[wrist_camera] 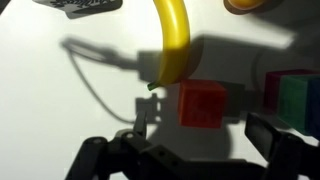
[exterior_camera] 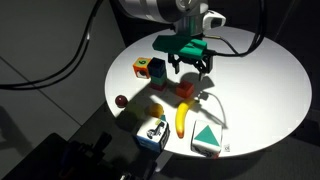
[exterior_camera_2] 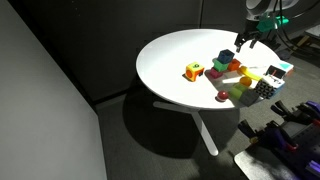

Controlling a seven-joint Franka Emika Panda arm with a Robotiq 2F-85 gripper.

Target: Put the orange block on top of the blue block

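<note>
The orange block is a plain orange-red cube on the white table, just past the tip of a banana. In an exterior view it lies under my gripper. The blue block, on top of a green block, stands at the right edge of the wrist view, apart from the orange block. In an exterior view it sits next to the yellow cube. My gripper is open and empty. It hovers above the orange block with one finger on each side, and it shows in both exterior views.
A yellow multicoloured cube and a small dark red ball lie towards one side. The banana, a white box with a green triangle and another white box sit near the round table's edge. Cables hang above.
</note>
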